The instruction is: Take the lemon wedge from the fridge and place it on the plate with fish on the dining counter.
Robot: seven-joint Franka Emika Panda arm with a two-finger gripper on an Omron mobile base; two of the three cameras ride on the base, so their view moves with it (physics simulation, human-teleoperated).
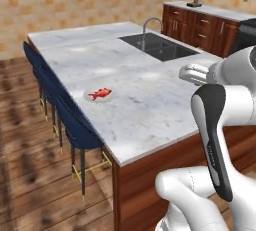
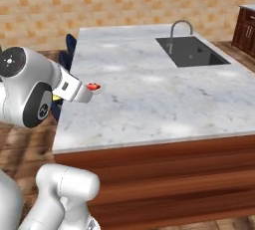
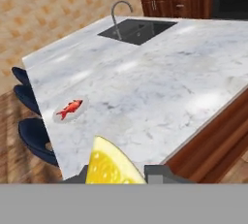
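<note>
Hand view: I see the lemon wedge [image 3: 110, 166] clamped between the gripper [image 3: 118, 178] tips, jaws closed on it, bright yellow flesh facing the camera. The wedge is held over the dining counter [image 3: 160, 82], above the marble. The plate [image 3: 71, 109] with the red fish [image 3: 69, 108] sits near the counter's stool-side edge, well apart from the wedge. Dark blue stools [image 1: 60, 106] line that edge. The inset sink [image 1: 159, 46] and curved tap [image 1: 150, 27] lie at the far end.
</note>
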